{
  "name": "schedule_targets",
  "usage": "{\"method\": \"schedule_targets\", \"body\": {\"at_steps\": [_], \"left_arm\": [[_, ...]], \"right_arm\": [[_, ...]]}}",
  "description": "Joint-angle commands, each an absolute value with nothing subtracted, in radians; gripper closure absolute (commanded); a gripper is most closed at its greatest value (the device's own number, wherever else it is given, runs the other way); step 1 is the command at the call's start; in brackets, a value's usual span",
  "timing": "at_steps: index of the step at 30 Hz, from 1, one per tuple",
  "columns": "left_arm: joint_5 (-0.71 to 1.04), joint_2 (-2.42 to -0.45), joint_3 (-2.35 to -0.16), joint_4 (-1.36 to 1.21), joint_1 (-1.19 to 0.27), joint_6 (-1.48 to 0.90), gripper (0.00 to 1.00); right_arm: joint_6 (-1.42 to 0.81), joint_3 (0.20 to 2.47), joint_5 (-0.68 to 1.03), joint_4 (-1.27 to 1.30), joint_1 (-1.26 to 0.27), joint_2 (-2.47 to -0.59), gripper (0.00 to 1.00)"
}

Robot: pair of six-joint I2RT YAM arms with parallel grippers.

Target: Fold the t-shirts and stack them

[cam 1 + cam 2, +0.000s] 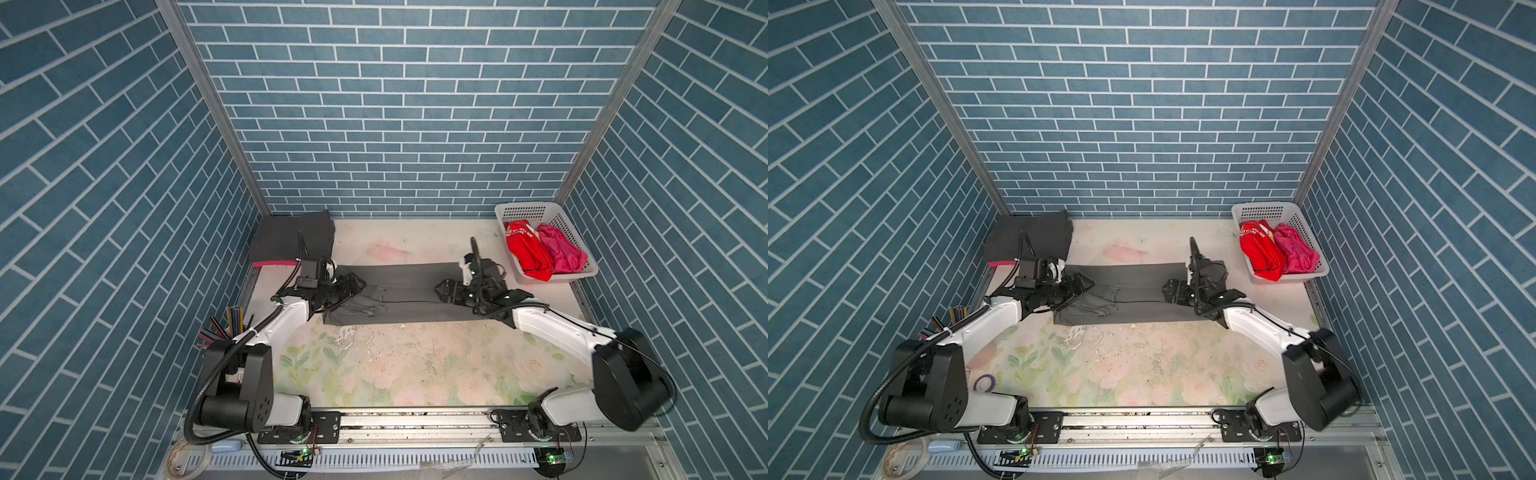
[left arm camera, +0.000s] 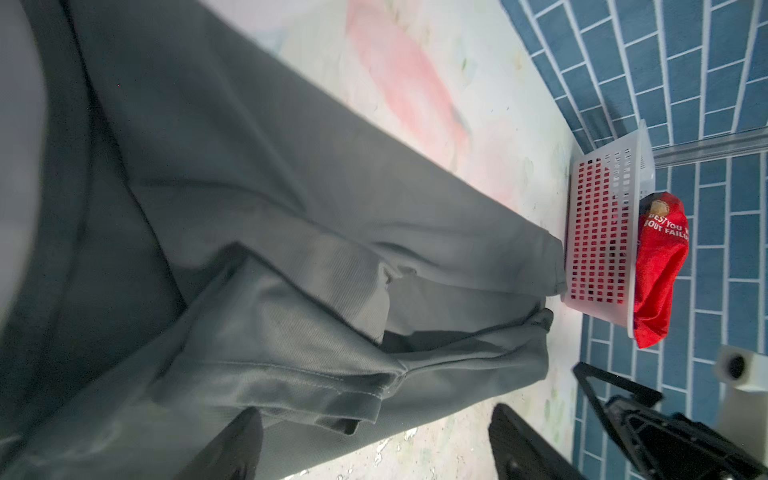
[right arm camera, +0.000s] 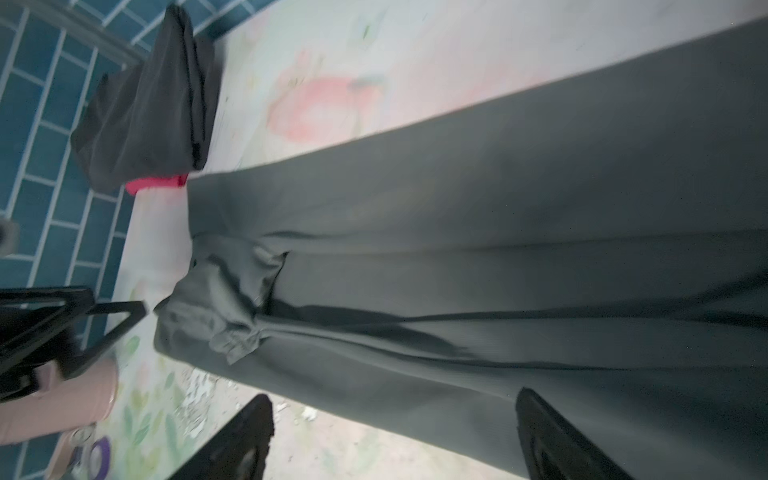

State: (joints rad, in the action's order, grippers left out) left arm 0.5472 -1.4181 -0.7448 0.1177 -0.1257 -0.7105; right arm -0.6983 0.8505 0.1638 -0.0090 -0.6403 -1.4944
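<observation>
The grey t-shirt, folded into a long band, lies on the desk, running from the left fingers to the right fingers. Both pairs stand wide, gripping nothing, each over 1 end; a charcoal t-shirt lies beyond the left fingers.

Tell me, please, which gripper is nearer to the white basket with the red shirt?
Right. The right gripper is at the end of the grey t-shirt nearest the basket; the left gripper is at the shirt's opposite end, farther away.
</observation>
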Motion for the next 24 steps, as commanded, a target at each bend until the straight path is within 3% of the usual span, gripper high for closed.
{"method": "schedule_targets", "body": {"at_steps": [1,7,24], "left_arm": [[0.631,-1.427,-0.691,-0.027,-0.08,-0.797,0.13],[0.708,-1.425,-0.566,-0.068,0.104,-0.771,0.12],[0.748,-1.528,-0.546,-0.046,0.183,-0.699,0.13]], "right_arm": [[-0.86,0.915,0.211,0.145,-0.73,-1.592,0.08],[-1.002,0.955,0.22,0.291,-0.85,-1.718,0.07],[-1.211,1.11,0.279,0.4,-0.998,-1.983,0.06]]}}
